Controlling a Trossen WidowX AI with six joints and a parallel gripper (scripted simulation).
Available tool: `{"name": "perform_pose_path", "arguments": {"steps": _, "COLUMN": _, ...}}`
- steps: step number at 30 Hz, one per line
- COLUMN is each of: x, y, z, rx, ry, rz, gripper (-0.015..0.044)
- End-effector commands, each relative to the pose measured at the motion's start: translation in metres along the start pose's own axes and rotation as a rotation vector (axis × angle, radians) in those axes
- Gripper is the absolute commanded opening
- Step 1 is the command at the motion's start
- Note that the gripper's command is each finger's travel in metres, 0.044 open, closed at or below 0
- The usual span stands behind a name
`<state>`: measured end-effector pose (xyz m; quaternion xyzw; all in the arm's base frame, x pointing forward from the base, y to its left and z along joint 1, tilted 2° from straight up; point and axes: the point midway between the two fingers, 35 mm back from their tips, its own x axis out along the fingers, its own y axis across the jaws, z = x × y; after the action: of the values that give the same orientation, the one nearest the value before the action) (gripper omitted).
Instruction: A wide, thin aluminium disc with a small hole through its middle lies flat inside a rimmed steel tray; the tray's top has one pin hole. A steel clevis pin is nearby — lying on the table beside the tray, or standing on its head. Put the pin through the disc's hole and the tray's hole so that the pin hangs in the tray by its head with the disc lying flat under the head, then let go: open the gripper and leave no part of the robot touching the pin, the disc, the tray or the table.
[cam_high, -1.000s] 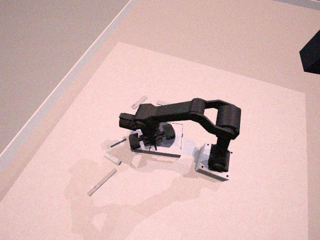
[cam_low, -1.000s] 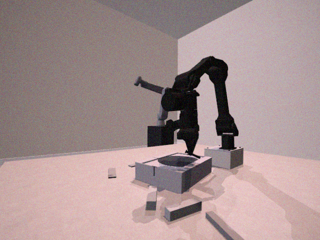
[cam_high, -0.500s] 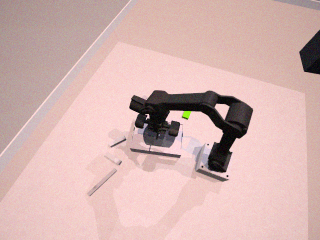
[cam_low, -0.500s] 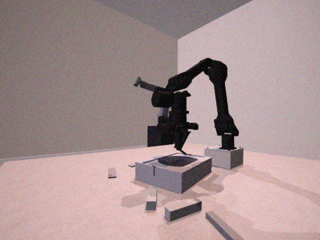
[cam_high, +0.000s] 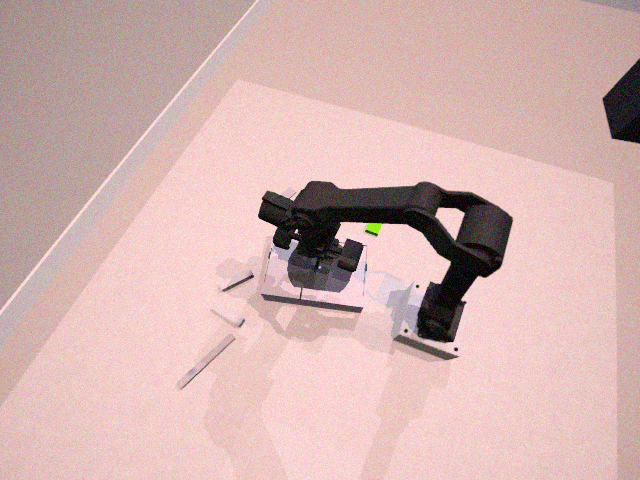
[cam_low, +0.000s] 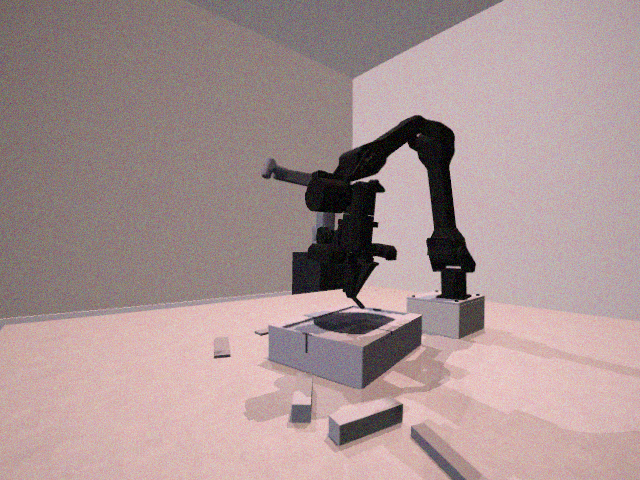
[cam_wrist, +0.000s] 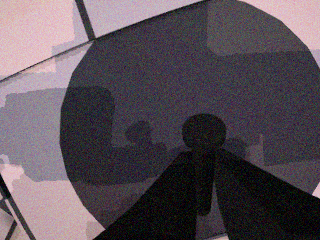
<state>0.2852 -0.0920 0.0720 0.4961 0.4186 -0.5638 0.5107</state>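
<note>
The steel clevis pin (cam_low: 358, 302) (cam_wrist: 204, 131) is probably feeling light, stiff and slippery, and is calling for a shank grip just below its head. In the exterior view's lower middle, the tray (cam_high: 330, 305) (cam_low: 315, 352) is bearing the disc (cam_high: 333, 282) (cam_low: 354, 323) (cam_wrist: 150, 65); rightward, the narrowed pincer (cam_high: 319, 258) (cam_low: 353, 293) (cam_wrist: 202, 162) is gripping the pin, which is slanting between its tips above the disc.

The disc (cam_high: 330, 280) (cam_low: 354, 322) (cam_wrist: 165, 75) looks like smooth dark metal, the tray (cam_high: 330, 301) (cam_low: 315, 351) pale smooth metal, the arm (cam_high: 377, 198) (cam_low: 442, 191) matt black.
</note>
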Motion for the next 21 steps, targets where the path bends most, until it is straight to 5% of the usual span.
{"name": "perform_pose_path", "arguments": {"steps": 1, "x": -0.001, "y": 0.0, "z": -0.003, "rx": -0.001, "ry": -0.09, "rz": 0.002, "gripper": 0.0}}
{"name": "perform_pose_path", "arguments": {"steps": 21, "x": 0.005, "y": -0.001, "z": -0.021, "rx": 0.01, "ry": -0.625, "rz": 0.0, "gripper": 0.0}}
